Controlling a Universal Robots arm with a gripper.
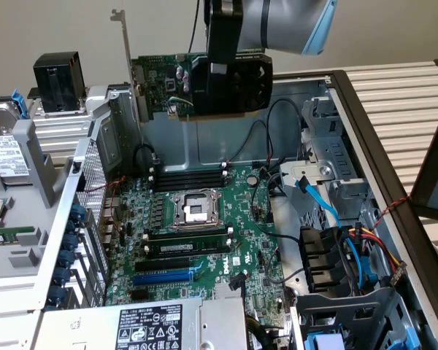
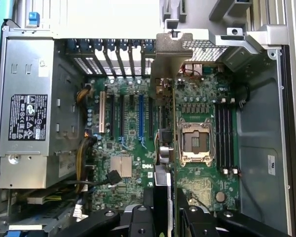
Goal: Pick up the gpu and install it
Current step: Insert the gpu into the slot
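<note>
Your gripper point(image 1: 220, 71) pinches the small green, black-shrouded gpu point(image 1: 160, 87) aloft: carry step. Seating prob. needs edge alignment w/ long blue slot point(image 1: 163, 277).

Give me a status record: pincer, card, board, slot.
pincer: shut on the gpu, at its fan shroud
gpu: held in the air over the open case, metal bracket toward the exterior view's left
motherboard: flat in the case, below the gpu
blue slot: empty
install: not yet done
</note>
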